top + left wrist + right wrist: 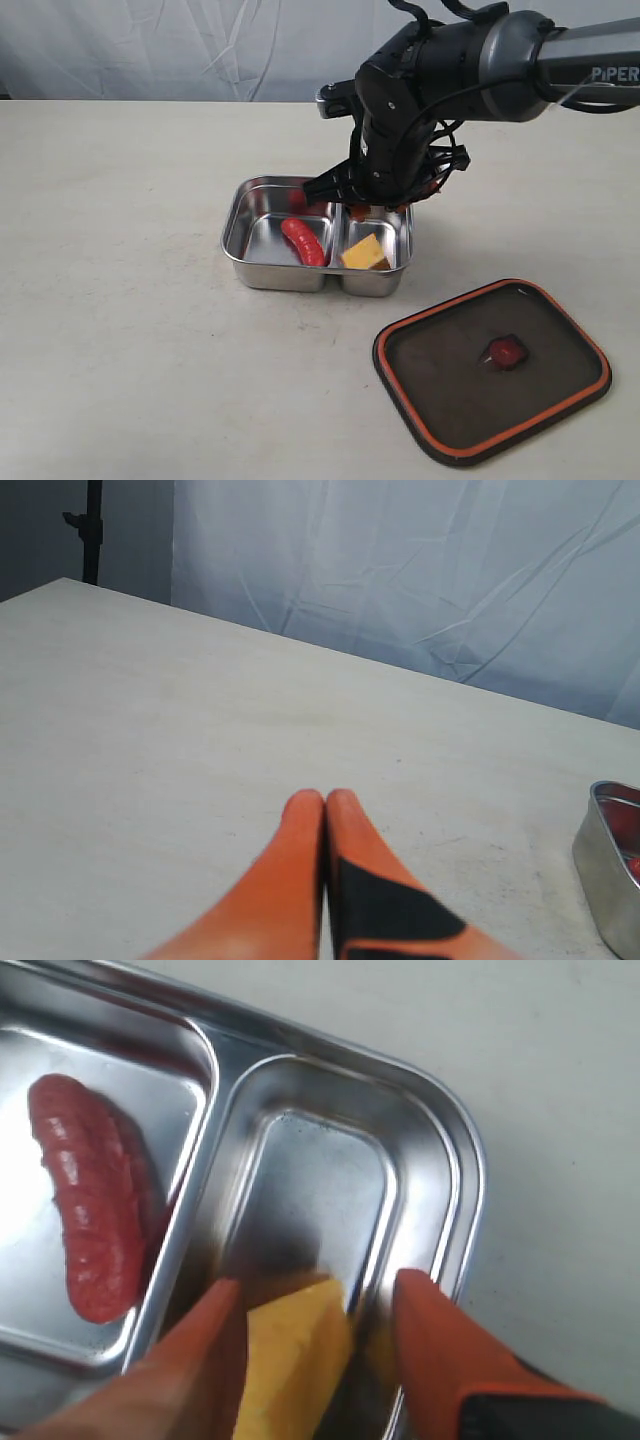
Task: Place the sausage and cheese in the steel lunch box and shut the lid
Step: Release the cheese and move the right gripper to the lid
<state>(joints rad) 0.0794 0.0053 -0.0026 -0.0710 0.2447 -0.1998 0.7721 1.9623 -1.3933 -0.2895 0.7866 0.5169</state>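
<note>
My right gripper hangs over the far end of the shiny rectangular stainless-steel lunch box, its orange fingers pointing down into the smaller, right compartment. The jaws stand partly apart and grip nothing. In the right wrist view the small yellow-orange toy cheese wedge lies between them. One finger is close against it, though I cannot tell if it touches. There is a clear gap to the other finger. The cheese rests on the floor of that smaller compartment, toward its near end.

The glossy red toy sausage lies on a slant in the larger, left compartment, beside the divider.

The flat, dark, see-through lid with its orange rim seal lies on the pale tabletop, to the near right of the box and apart from it. Its small orange-red centre valve faces up. The box is uncovered.

My left gripper is pressed fully closed with nothing between its orange tips. It hovers over bare table, with a corner of the box at the edge of its wrist view.
</note>
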